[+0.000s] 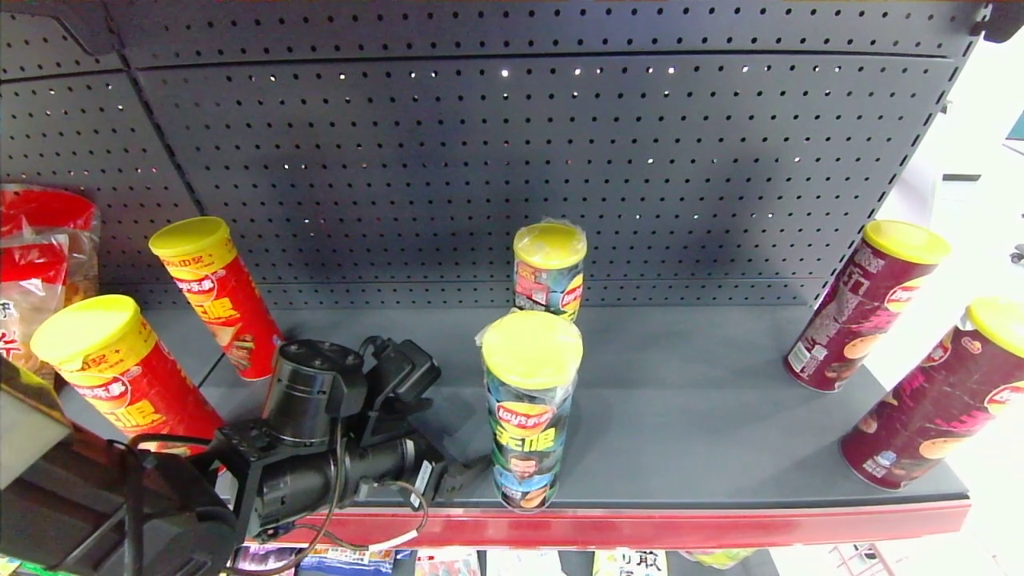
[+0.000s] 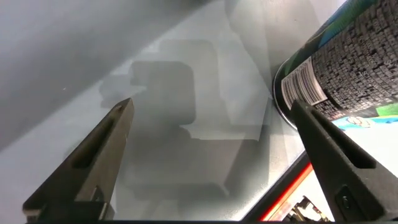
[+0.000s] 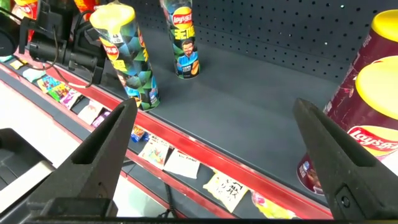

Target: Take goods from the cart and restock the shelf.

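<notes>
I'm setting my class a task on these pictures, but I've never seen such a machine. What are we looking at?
A two-armed robot restocking a shop shelf. The wide picture comes from a camera on its head; the other two from cameras on its wrists, looking out between each gripper's fingers. On the shelf stand six yellow-lidded crisp tubes: red tubes at the left, blue-green tubes in the middle, maroon tubes at the right. The left gripper is open beside the front blue-green tube; the right gripper is open too. Neither holds anything.
</notes>
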You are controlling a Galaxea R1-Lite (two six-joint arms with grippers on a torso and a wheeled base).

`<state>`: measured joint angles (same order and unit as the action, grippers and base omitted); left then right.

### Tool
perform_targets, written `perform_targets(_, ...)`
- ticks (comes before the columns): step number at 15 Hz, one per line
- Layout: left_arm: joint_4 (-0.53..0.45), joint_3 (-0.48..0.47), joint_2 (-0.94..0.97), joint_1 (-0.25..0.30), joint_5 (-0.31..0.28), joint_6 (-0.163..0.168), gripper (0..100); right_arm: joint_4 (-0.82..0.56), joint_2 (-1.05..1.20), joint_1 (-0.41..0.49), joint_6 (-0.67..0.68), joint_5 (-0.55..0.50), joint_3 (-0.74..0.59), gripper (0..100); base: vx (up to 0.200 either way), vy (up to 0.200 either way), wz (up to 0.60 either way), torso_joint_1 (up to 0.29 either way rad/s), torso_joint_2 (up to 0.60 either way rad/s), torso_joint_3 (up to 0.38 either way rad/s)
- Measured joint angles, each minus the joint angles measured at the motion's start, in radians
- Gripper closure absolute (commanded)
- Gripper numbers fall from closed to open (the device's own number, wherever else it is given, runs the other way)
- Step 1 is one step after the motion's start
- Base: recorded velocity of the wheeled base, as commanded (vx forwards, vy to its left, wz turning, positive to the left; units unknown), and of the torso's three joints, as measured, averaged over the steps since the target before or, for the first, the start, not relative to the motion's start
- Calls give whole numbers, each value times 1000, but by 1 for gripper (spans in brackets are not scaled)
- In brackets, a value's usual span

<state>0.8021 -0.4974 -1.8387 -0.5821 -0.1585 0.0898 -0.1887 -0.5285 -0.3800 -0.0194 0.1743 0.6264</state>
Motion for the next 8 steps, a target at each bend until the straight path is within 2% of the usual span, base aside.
perform_targets(5, -1, 31, 23, 13, 3, -2, 0, -2, 1, 0, 0, 0, -6, 0, 0, 0, 0, 0, 0, 0)
perform_targets(8, -2, 101, 107, 57, 4, -3, 0, -1, 3, 0, 0, -1, -22, 0, 0, 0, 0, 0, 0, 0)
